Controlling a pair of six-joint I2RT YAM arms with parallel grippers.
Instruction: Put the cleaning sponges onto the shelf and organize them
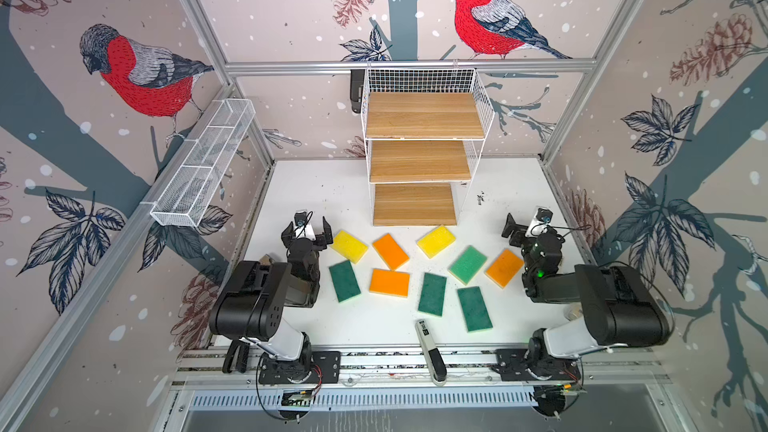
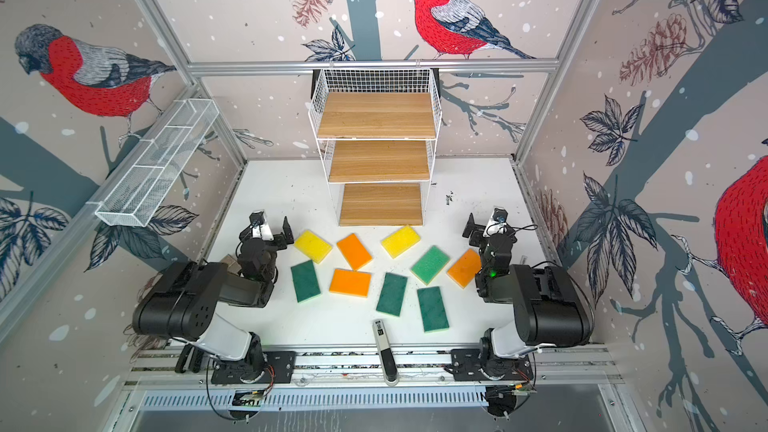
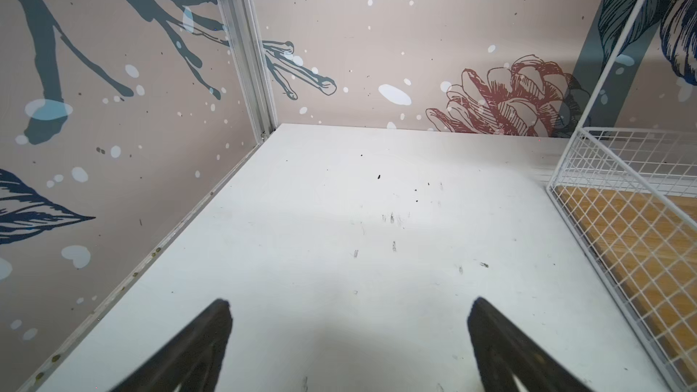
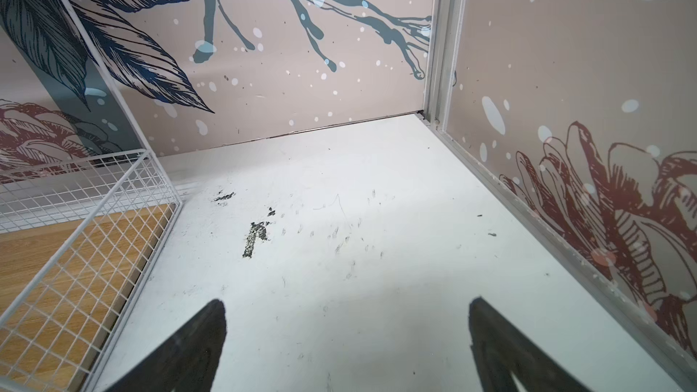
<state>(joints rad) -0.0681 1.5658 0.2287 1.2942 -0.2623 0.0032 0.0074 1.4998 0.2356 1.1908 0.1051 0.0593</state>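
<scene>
Cleaning sponges (image 1: 390,282), all nine, lie scattered flat on the white table (image 1: 316,184) at the centre of both top views, just below the bare shelf (image 1: 419,162). The left gripper (image 1: 306,230) and the right gripper (image 1: 525,224) gape wide, holding nothing. I'd start with the yellow sponge (image 1: 350,246) just beside the left gripper, pinching across its short width and lifting clear of its neighbours.
</scene>
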